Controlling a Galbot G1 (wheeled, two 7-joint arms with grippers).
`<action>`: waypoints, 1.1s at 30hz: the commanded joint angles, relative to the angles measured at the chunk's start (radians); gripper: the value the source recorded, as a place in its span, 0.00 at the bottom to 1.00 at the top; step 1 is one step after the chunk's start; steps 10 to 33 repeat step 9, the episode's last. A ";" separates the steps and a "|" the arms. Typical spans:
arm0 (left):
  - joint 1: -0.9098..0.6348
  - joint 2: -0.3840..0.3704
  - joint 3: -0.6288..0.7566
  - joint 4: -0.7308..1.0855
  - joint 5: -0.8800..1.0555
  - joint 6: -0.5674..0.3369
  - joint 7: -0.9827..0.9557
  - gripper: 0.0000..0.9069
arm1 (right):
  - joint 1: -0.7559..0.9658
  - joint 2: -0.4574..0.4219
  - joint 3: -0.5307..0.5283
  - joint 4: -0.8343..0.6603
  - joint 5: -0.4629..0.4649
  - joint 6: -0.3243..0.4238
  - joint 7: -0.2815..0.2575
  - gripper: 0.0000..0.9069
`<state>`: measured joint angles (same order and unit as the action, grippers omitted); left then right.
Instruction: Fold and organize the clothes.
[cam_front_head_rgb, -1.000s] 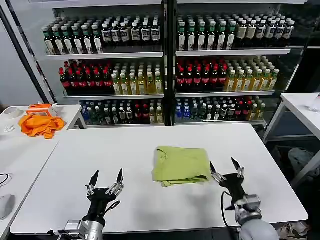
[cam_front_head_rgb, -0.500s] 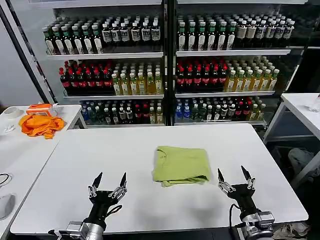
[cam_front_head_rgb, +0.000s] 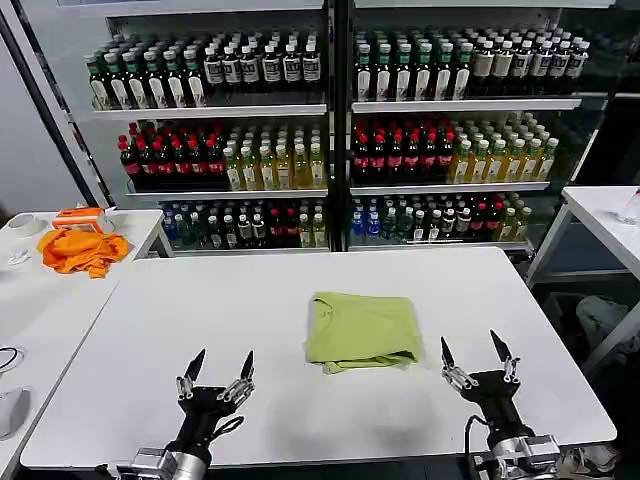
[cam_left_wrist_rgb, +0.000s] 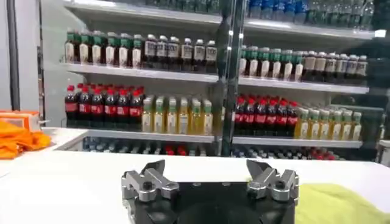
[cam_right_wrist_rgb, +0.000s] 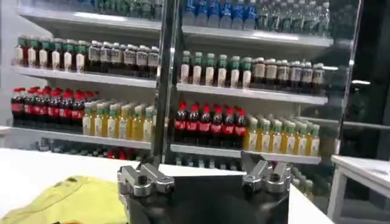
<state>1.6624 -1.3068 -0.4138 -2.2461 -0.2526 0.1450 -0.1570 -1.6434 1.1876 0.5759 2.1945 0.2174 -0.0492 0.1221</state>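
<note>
Two grippers wait at the table's (cam_front_head_rgb: 150, 330) near edge, and you have both released, fingers spread and holding nothing: the left gripper (cam_front_head_rgb: 216, 368) toward the near left corner, the right gripper (cam_front_head_rgb: 477, 351) toward the near right. Your T-shirt (cam_front_head_rgb: 362, 330) lies folded in a neat rectangle near the table's middle, closer to the right gripper, apart from both.

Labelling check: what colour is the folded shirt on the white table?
Plain lime yellow-green, no print showing on the folded cotton T-shirt; clearest in the head view.
</note>
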 joint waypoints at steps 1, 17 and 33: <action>0.003 0.008 0.000 0.003 0.005 0.005 0.005 1.00 | -0.020 0.007 0.018 0.031 -0.021 0.009 -0.018 1.00; 0.018 0.004 0.002 -0.009 0.025 0.004 0.018 1.00 | -0.023 0.006 0.027 0.036 -0.032 0.003 -0.063 1.00; 0.018 0.004 0.002 -0.009 0.025 0.004 0.018 1.00 | -0.023 0.006 0.027 0.036 -0.032 0.003 -0.063 1.00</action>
